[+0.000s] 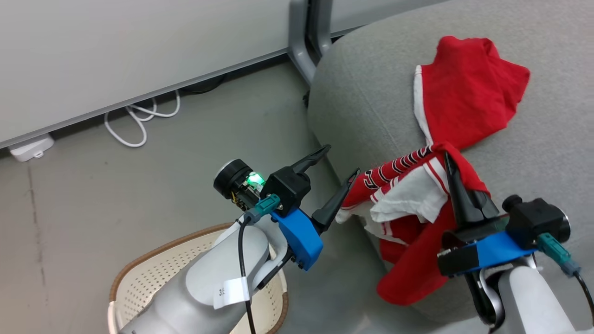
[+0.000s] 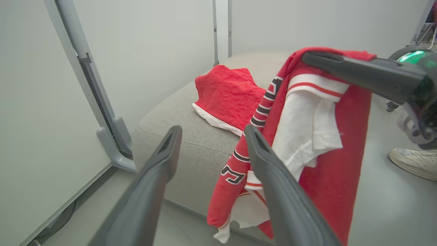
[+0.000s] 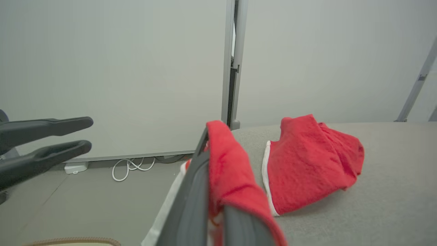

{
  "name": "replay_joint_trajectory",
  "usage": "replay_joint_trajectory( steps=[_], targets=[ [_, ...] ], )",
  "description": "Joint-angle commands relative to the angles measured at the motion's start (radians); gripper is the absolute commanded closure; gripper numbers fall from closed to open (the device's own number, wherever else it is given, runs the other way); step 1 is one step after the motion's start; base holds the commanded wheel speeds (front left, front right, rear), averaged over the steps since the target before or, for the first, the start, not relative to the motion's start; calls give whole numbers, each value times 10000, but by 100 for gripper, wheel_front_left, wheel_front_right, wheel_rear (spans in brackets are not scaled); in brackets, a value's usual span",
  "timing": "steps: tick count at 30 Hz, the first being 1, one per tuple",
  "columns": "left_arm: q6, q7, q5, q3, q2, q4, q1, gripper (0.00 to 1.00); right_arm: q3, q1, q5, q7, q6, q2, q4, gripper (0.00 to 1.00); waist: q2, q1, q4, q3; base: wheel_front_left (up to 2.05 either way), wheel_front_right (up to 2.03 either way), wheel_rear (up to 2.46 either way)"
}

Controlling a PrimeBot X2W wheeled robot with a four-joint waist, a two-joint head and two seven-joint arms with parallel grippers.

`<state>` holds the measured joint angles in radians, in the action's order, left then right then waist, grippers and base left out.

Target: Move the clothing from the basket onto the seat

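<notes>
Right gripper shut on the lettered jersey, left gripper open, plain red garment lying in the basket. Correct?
Not quite: the plain red garment lies on the grey seat, not in the basket, as the head view shows. The rest holds.

A plain garment [image 1: 468, 106] lies on the seat [image 1: 371, 93]. The jersey [image 1: 413, 222] hangs at the seat's near left edge. The basket [image 1: 158, 273] stands on the floor left of the seat.

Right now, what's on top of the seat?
A plain red garment lies on the seat. The jersey, pinched in the shut right gripper, hangs over its edge. The seat beneath both is covered.
</notes>
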<state>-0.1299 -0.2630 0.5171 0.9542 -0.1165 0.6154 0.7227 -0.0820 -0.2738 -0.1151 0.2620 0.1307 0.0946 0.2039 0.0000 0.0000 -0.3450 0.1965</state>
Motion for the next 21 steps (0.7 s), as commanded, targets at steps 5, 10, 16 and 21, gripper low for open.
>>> replay_joint_trajectory(
  steps=[5, 10, 16, 21],
  targets=[
    [-8, -28, 42, 136, 39, 71, 9, 0, 155, 401, 23, 46, 1, 80, -58, 100, 0, 0, -287, 22, 0, 0, 0],
    [-8, -26, 86, 211, 35, 72, -27, 0, 225, 529, 38, 46, 1, 41, -61, 100, 0, 0, -278, -35, 0, 0, 0],
    [-8, -28, 52, 76, 19, 18, -15, 0, 210, 238, 58, 47, 1, -7, -130, 100, 0, 0, -116, 4, 0, 0, 0],
    [-8, -28, -93, -53, -70, -138, 144, 0, 173, -587, 129, 47, 1, 133, -256, 100, 0, 0, 90, 355, 0, 0, 0]
  ],
)
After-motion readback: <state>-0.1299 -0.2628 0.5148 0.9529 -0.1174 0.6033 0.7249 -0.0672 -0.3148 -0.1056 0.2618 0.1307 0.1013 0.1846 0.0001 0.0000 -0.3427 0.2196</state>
